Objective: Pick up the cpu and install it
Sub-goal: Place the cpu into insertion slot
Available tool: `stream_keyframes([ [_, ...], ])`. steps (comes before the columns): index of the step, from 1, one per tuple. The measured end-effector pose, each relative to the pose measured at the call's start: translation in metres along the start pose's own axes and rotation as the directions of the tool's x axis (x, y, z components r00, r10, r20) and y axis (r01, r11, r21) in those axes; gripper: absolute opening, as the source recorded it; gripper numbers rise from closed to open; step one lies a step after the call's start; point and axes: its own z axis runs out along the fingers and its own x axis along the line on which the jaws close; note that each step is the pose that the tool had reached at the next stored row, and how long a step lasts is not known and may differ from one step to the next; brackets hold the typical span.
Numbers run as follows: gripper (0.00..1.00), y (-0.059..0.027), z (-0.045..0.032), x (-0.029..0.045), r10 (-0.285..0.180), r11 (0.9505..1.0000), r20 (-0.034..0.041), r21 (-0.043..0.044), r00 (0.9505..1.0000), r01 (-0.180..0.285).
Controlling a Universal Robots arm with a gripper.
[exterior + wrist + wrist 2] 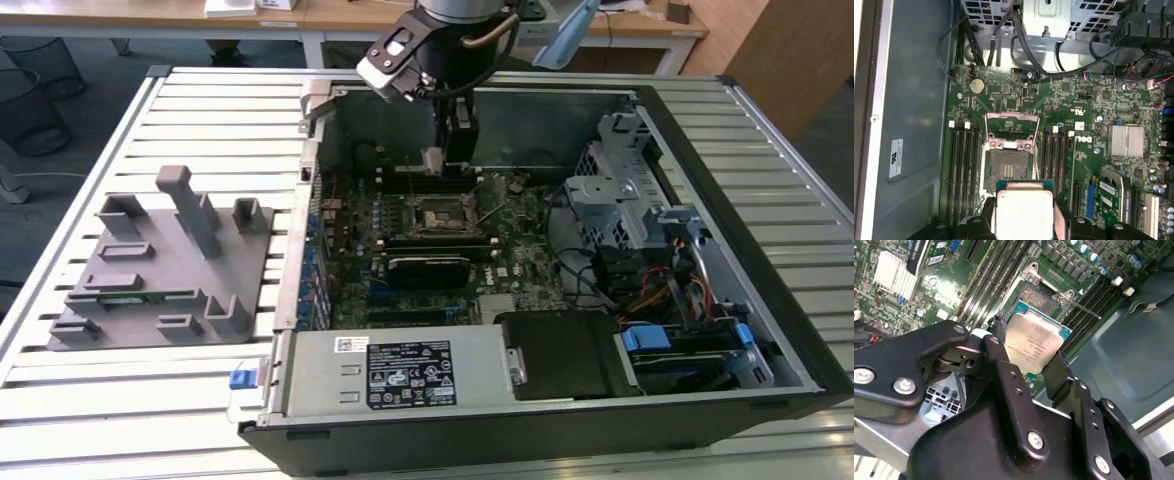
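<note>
My gripper (1029, 352) is shut on the cpu (1035, 341), a flat square chip with a shiny silver top and a teal-green rim, its black fingers (999, 347) pressing two opposite edges. In the first wrist view the cpu (1023, 207) hangs just short of the open socket (1010, 165), whose metal frame (1011, 125) is flipped up. In the exterior view the gripper (435, 160) is inside the open computer case, above the far part of the motherboard, a little beyond the square socket (438, 215).
Memory slots (964, 165) flank the socket on both sides. A drive cage and cables (627, 215) fill the case at the exterior view's right, a power supply (400, 370) its near end. A grey fixture block (160, 265) stands on the slatted table at the exterior view's left.
</note>
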Motion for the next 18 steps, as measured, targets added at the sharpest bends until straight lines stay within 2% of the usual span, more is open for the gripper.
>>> stream_keyframes([
  [11,0.54,-0.0003,0.0195,0.0028,0.008,1.0000,0.0002,-0.0014,1.0000,-0.008],
  [18,0.54,-0.0004,0.0249,0.0029,0.008,0.9998,0.0008,-0.0166,1.0000,-0.008],
])
